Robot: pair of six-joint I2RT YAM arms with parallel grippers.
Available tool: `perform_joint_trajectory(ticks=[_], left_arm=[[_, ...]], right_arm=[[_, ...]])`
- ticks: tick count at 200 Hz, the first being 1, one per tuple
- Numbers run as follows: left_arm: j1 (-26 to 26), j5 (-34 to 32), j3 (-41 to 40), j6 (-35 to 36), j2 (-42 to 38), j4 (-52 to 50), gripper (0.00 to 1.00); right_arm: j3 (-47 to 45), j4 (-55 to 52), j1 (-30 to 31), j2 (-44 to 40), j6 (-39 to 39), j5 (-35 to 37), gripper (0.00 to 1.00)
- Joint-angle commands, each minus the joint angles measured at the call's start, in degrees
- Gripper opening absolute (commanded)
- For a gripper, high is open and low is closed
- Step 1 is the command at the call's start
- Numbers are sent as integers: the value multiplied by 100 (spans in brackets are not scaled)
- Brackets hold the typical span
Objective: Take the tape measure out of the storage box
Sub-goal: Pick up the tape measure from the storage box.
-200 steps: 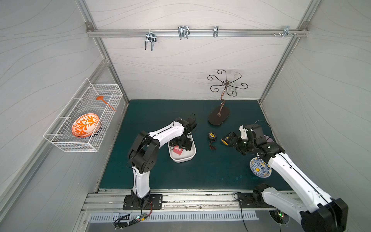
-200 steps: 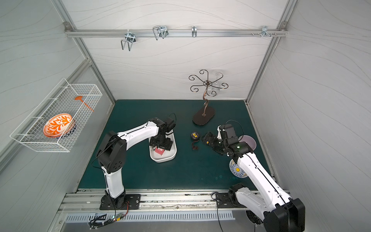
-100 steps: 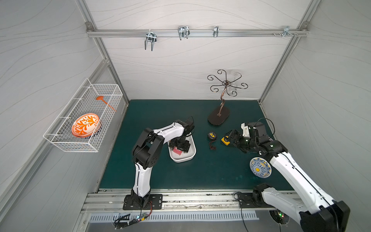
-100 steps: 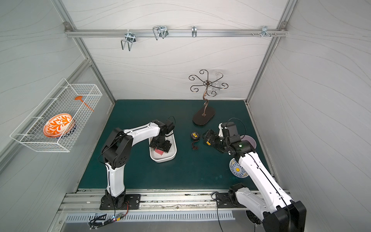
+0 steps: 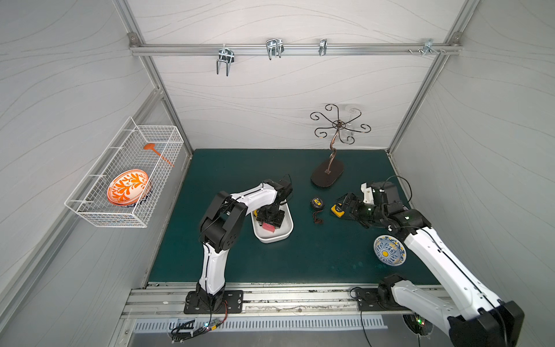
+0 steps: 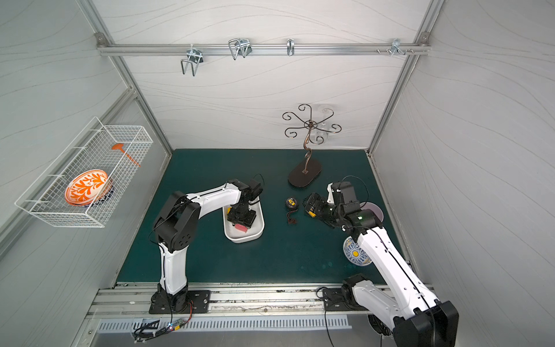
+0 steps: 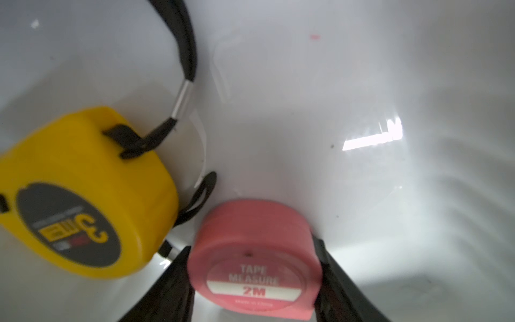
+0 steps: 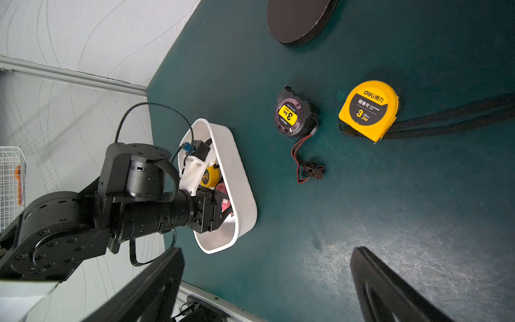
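Observation:
The white storage box (image 5: 271,238) sits mid-mat in both top views. My left gripper (image 7: 252,248) reaches down into it and is shut on a pink tape measure (image 7: 253,259), one black finger pressed on each side. A yellow tape measure (image 7: 80,189) with a black strap lies beside it on the box floor. The right gripper (image 8: 267,251) hovers open over bare mat, to the right of the box (image 8: 239,178). Two more tape measures lie on the mat near it: a black round one (image 8: 295,115) and a yellow one (image 8: 367,108).
A dark metal hook stand (image 5: 327,177) stands at the back. A blue patterned bowl (image 5: 389,250) lies under the right arm. On the left wall hangs a wire basket (image 5: 120,180) holding an orange plate.
The left gripper's jaws have closed in on the pink tape measure inside the box. The right gripper has drawn back slightly from the yellow tape measure on the mat.

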Motion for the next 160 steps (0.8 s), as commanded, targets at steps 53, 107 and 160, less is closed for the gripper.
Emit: perform_joint_trajectory(ticks=[53,107,160], left_arm=[[-26,179,457,-354,-62,-215,0],[-13,300,1335,-731,-419,-677,0],[-8,573,1844,-1612,-947,-835,0]], right_arm=[[-216,157,-27,-192,69,-275,99],[-439,612,39,-233,-23,-536,99],[-628,1147,401,-305,-45,-514,99]])
